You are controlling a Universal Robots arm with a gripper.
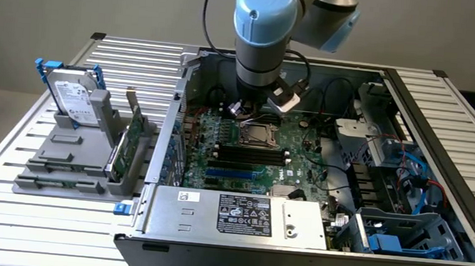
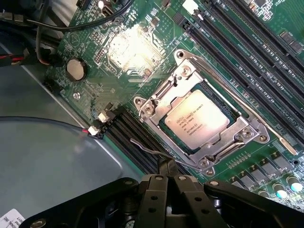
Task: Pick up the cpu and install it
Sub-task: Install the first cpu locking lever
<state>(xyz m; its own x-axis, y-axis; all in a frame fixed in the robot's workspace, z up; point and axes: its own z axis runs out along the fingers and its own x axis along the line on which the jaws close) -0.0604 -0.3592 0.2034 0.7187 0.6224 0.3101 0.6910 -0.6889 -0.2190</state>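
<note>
Exterior view: PC case (image 1: 295, 265) on slatted table (image 1: 47, 232)

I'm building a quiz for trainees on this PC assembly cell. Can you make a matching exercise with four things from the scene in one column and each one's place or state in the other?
Things
1. cpu
2. hard drive
3. green circuit card
4. gripper

Place or state
A. white label, blue brackets, standing in the grey rack
B. shut, over the motherboard
C. lying in the socket
D. on edge beside the case wall

Pairs: 1-C, 2-A, 3-D, 4-B
</note>
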